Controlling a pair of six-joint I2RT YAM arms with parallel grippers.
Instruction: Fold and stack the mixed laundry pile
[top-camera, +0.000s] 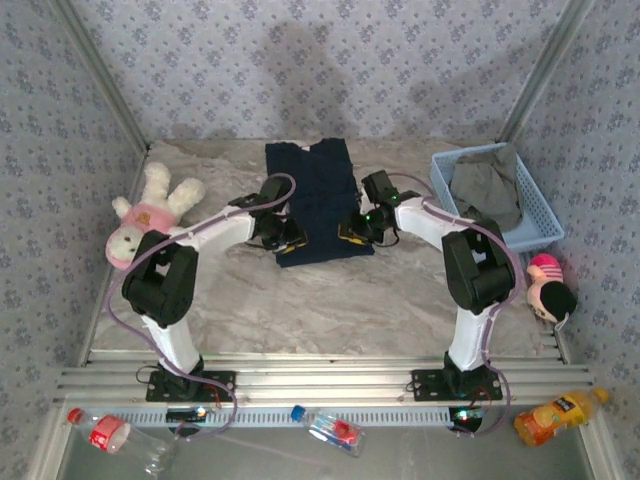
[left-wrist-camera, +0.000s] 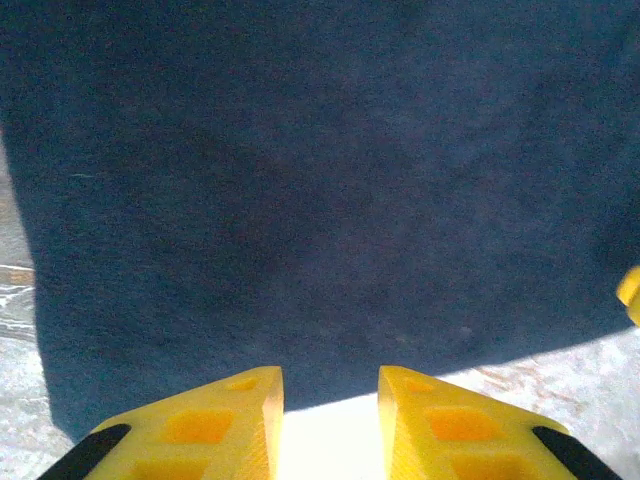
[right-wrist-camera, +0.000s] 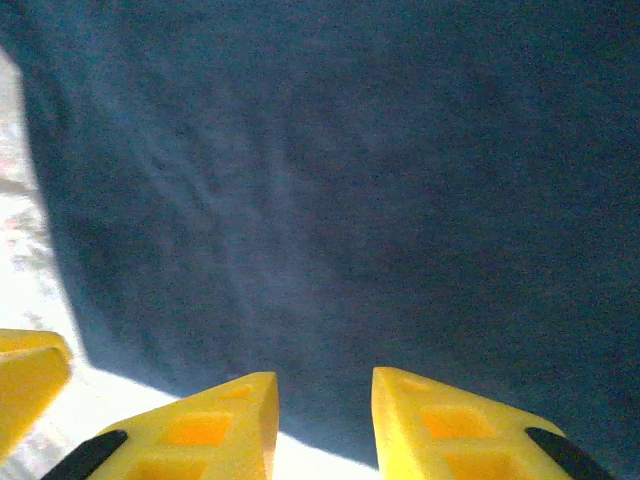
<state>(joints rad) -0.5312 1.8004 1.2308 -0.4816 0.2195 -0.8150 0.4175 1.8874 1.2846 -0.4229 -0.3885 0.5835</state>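
Three walls close you in, all papered in the same pale blue-grey with a small repeating flower print: the back wall (top-camera: 330, 100), the left wall (top-camera: 45, 150) and the right wall (top-camera: 600, 130). A metal post runs up each rear corner (the left post (top-camera: 100, 75) and the right post (top-camera: 540, 70)). Soft grey shadows (top-camera: 300, 50) fall across the back wall. Your tabletop (top-camera: 320, 300) is marbled beige and grey, evenly lit in the top view, and it glares almost white in both wrist views. Ribbed aluminium rails (top-camera: 320, 385) cross its near edge.
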